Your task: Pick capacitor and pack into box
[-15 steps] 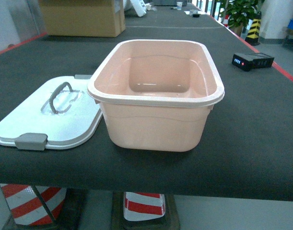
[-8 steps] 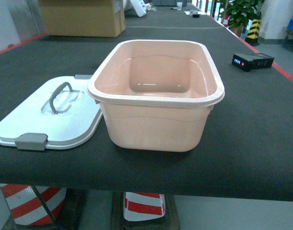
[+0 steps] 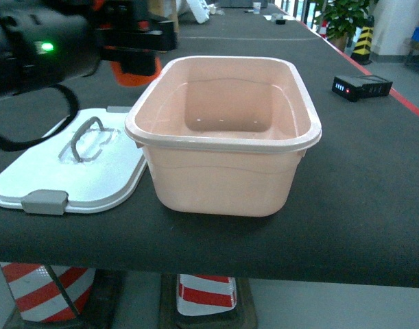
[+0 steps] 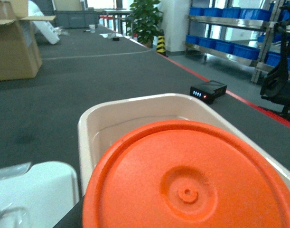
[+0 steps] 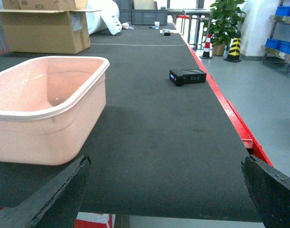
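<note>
Now the left gripper [image 3: 137, 51], absent a moment ago, arrives clamped on the orange capacitor [image 4: 190, 178], with the open, empty box [image 3: 223, 130] just ahead and below; release seems next.

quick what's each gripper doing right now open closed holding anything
Left gripper: shut on the orange capacitor, beside the box.
Right gripper: open, holding nothing.
</note>
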